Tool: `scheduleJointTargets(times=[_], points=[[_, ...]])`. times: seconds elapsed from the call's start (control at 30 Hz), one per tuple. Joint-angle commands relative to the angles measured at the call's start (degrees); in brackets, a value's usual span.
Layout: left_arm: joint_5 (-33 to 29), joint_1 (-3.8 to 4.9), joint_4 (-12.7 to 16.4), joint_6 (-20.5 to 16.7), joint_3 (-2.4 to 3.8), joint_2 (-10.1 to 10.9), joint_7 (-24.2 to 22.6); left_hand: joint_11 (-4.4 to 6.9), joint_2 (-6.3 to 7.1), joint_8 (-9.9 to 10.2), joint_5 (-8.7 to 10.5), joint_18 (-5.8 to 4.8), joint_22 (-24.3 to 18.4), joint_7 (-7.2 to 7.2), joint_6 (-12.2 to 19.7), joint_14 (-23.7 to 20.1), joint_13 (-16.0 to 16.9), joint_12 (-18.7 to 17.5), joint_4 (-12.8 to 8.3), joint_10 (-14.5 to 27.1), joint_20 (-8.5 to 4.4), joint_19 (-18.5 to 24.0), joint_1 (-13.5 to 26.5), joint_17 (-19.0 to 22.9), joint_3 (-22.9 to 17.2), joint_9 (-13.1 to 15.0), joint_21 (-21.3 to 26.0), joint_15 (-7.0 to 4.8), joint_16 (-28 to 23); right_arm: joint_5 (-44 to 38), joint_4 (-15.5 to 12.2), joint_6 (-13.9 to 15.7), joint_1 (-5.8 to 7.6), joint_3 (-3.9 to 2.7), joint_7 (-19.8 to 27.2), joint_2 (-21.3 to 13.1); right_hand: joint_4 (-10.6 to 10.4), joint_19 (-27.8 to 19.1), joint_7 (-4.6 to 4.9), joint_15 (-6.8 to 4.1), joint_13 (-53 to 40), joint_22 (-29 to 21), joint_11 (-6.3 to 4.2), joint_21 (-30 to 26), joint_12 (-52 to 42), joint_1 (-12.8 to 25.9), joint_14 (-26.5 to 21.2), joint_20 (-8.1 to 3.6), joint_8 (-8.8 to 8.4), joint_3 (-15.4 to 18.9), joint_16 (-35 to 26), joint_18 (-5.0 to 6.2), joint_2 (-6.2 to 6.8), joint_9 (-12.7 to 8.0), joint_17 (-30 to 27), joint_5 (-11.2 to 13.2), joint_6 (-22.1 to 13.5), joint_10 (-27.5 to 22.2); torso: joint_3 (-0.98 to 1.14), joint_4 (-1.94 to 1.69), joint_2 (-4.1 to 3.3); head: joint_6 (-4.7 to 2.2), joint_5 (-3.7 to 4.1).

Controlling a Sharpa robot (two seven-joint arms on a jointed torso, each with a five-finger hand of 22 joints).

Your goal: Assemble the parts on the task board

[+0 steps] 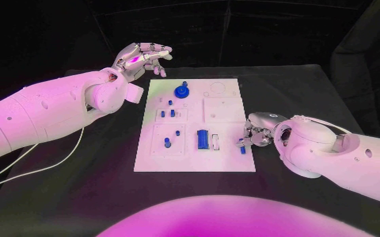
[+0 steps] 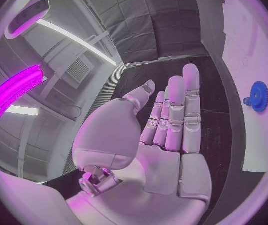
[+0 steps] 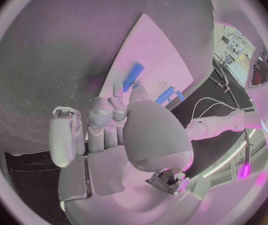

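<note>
The white task board [image 1: 225, 157] lies in the middle of the black table. A blue gear [image 1: 182, 91] [image 2: 258, 96] stands near its far edge. Small blue pegs [image 1: 167, 113] and a blue block [image 1: 202, 139] sit in its left and near parts. My right hand [image 1: 257, 131] [image 3: 118, 135] is at the board's right edge. Its thumb and a finger pinch a slim blue peg [image 1: 242, 148] [image 3: 133, 76], which points down at the board. My left hand [image 1: 143, 57] [image 2: 165, 135] is raised beyond the board's far left corner, fingers apart, holding nothing.
A pale cable [image 1: 48, 160] runs across the table under my left arm. Bare black table [image 1: 301, 94] lies right of the board and in front of it. Black curtains close off the back.
</note>
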State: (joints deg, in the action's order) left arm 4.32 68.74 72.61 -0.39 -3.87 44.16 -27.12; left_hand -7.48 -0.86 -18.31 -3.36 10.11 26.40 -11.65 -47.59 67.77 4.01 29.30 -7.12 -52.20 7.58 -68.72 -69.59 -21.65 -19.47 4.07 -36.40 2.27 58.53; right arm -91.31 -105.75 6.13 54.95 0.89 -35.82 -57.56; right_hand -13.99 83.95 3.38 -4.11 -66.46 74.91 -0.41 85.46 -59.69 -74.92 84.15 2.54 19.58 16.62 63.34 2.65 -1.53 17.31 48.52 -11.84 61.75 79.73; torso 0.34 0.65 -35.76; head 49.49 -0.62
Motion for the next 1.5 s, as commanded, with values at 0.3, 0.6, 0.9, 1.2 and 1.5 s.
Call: scheduleJointTargets(times=[0.3,0.6,0.9,1.2,1.5], points=[[-0.3,0.08,0.0,0.9,0.05,-0.1,0.0,0.13,0.12,-0.3,0.05,0.35,-0.1,-0.20,0.4,-0.4,-0.1,0.3,-0.2,0.4,0.08,-0.5,-0.5,0.1,0.0,-0.1,0.2,-0.13,0.3,-0.7,0.7,-2.3,-0.33,0.34,0.5,1.1,6.1,0.3,0.64,-0.26,0.4,7.6,-0.19,-0.5,1.5,-9.7,0.1,-0.35,-2.61,-3.6,-0.3,-0.63,-1.97,-0.7,0.1,-1.1,-1.6,-0.7,0.00,0.00,0.00,0.04,-0.07],[-0.3,0.08,0.0,0.9,0.04,-0.1,0.0,0.13,0.12,-0.3,0.05,0.35,-0.1,-0.20,0.4,-0.4,-0.1,0.3,-0.2,0.4,0.08,-0.5,-0.5,0.1,0.0,-0.1,0.2,-0.13,0.3,-1.6,1.0,-1.8,-0.33,0.34,0.6,1.5,8.5,0.2,1.29,0.13,0.6,7.6,0.26,-0.6,2.3,-12.9,0.1,-0.07,-5.29,-6.6,-0.3,-0.62,-2.71,-1.8,0.1,-2.0,-1.4,-1.2,0.01,-0.08,-0.04,0.05,-0.12],[-0.3,0.05,-0.1,1.0,0.04,-0.1,0.0,0.13,0.12,-0.3,0.05,0.35,-0.1,-0.20,0.4,-0.4,-0.1,0.3,-0.2,0.4,0.08,-0.5,-0.5,0.1,0.0,-0.1,0.2,-0.13,0.3,0.2,-0.4,3.3,-0.32,0.33,0.8,0.8,7.3,0.6,1.12,0.05,0.4,8.0,0.14,-0.3,2.2,-10.8,0.1,-0.06,-7.56,-9.8,-0.3,-0.70,-2.23,-2.8,0.3,-11.1,0.0,-0.8,0.02,0.03,0.02,0.14,-0.27],[-0.3,0.03,-0.1,1.0,0.03,-0.1,0.0,0.13,0.10,-0.3,0.04,0.35,-0.1,-0.20,0.5,-0.4,-0.1,0.3,-0.3,0.4,0.08,-0.5,-0.6,0.1,0.0,-0.1,0.3,-0.13,0.3,1.9,-1.9,8.6,-0.31,0.31,1.4,0.2,5.9,1.1,0.82,-0.10,-0.2,8.7,-0.07,0.1,1.6,-9.0,0.1,-0.15,-8.66,-13.0,-0.2,-0.87,-0.43,-3.0,0.4,-13.5,1.3,-0.1,0.01,0.02,-0.06,0.29,-0.33],[-0.3,0.03,0.0,1.0,0.03,-0.1,0.1,0.13,0.10,-0.3,0.04,0.35,-0.1,-0.20,0.5,-0.4,-0.1,0.3,-0.3,0.4,0.08,-0.5,-0.6,0.1,0.0,-0.1,0.3,-0.13,0.3,4.2,-2.5,12.6,-0.30,0.30,1.6,0.6,4.2,1.6,0.50,-0.30,-1.0,9.3,-0.32,0.6,0.7,-7.0,0.1,-0.35,-9.15,-15.4,-0.2,-1.05,1.30,-2.9,0.4,-14.1,2.6,0.7,-0.03,0.01,-0.04,0.50,-0.53]])
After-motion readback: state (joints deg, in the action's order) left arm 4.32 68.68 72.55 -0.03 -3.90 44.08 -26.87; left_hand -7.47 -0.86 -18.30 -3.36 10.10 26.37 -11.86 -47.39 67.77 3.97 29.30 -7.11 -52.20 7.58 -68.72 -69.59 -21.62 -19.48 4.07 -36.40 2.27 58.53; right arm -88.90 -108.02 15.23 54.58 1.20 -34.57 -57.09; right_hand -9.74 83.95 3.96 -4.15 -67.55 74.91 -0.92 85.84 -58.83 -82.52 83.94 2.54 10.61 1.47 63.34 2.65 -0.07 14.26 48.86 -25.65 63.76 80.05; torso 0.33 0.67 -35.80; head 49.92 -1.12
